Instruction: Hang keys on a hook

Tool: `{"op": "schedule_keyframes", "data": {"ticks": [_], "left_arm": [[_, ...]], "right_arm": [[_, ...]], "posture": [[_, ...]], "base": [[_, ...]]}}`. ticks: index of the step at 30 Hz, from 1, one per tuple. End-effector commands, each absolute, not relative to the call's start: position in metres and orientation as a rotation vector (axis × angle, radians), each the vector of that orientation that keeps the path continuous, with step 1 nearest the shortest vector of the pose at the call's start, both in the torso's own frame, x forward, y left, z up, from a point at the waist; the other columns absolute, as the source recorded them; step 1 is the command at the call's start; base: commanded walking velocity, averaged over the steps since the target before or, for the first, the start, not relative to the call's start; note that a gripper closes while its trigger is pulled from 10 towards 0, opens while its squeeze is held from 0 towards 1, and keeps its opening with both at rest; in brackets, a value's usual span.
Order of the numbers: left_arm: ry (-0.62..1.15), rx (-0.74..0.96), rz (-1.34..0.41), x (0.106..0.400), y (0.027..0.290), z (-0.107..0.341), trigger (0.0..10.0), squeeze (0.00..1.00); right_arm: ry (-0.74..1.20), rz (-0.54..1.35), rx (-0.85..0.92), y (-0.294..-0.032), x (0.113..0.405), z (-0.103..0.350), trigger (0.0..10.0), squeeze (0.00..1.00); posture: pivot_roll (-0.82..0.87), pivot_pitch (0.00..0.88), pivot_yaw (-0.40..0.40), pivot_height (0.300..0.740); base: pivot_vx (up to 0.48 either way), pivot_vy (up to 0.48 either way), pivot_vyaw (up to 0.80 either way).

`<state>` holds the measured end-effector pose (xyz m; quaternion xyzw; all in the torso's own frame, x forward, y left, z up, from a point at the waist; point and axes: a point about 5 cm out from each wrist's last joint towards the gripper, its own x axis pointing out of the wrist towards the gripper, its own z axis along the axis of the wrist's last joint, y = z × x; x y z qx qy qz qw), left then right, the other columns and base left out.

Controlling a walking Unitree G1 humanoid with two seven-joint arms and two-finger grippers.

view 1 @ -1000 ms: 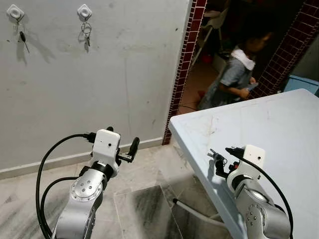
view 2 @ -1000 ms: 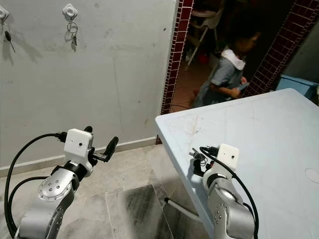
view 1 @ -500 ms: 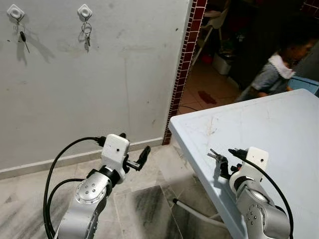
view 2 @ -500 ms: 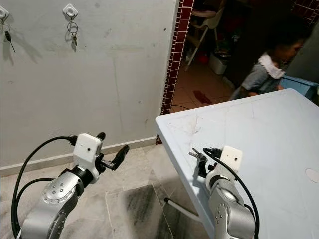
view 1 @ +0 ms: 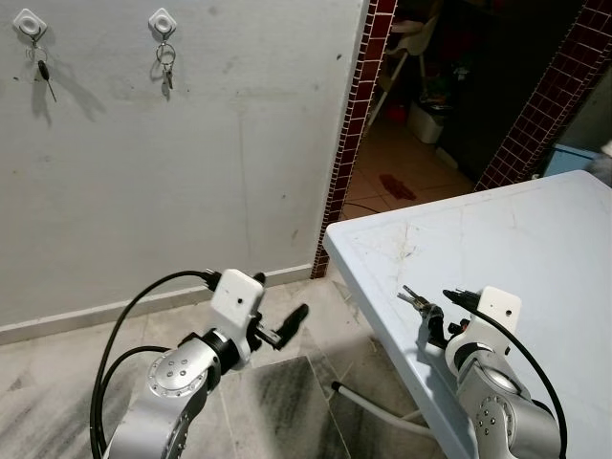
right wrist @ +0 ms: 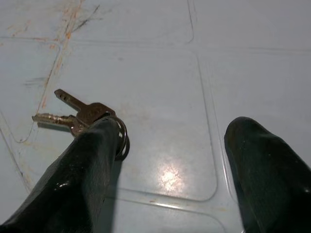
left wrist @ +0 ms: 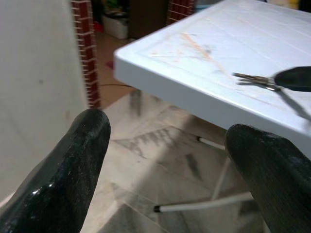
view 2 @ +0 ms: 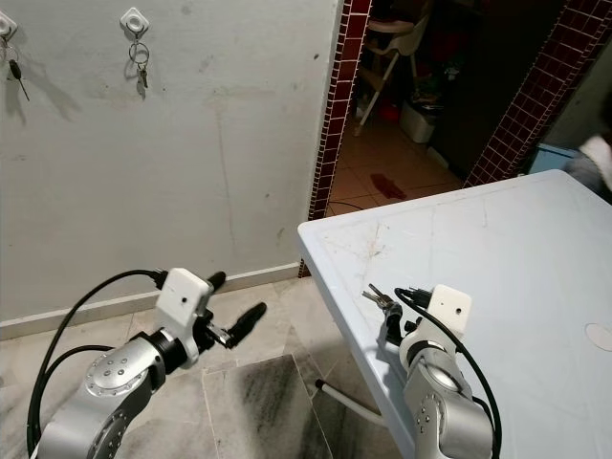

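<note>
A small bunch of keys (right wrist: 80, 113) lies on the table, partly under one finger (right wrist: 85, 170) of my right gripper (right wrist: 170, 160). The fingers stand wide apart, so the gripper is open, just above the near left corner of the pale blue table (view 1: 535, 239). The keys (view 1: 412, 298) cast a shadow on the tabletop. High on the grey wall are two white hooks (view 1: 29, 21) (view 1: 162, 19); a dark key hangs from the left one and a key ring (view 1: 166, 63) from the right one. My left gripper (view 1: 280, 296) is open over the floor, holding nothing.
Right of the wall a doorway edged in dark red tiles (view 1: 359, 124) opens onto a room with a chair. A part of a person (view 2: 593, 161) shows at the far right edge. A white table leg (view 1: 373, 400) slants over the marble floor (view 1: 277, 411).
My left arm has swung to the right and lower, toward the table. The person has walked out of the doorway to the right. My right gripper over the keys has barely moved.
</note>
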<state>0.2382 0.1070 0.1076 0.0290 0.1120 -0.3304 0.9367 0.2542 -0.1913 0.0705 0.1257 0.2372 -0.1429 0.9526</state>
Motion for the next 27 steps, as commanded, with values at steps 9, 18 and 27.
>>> {"op": "schedule_keyframes", "data": {"ticks": [9,18,27], "left_arm": [[0.252,0.059,-0.740,0.234,0.102,0.109,10.0,0.00],[0.261,0.063,-0.747,0.234,0.103,0.110,10.0,0.00],[0.263,0.063,-0.749,0.234,0.102,0.110,10.0,0.00]], "right_arm": [[0.504,-0.238,0.315,-0.187,0.252,0.081,10.0,0.00],[0.592,-0.229,0.379,-0.177,0.243,0.067,10.0,0.00],[0.591,-0.230,0.375,-0.176,0.240,0.066,10.0,1.00]], "posture": [[0.13,0.018,-0.116,0.740],[0.13,0.021,-0.117,0.740],[0.13,0.021,-0.113,0.740]], "base": [[0.000,0.000,0.00],[0.000,0.000,0.00],[0.000,0.000,0.00]]}}
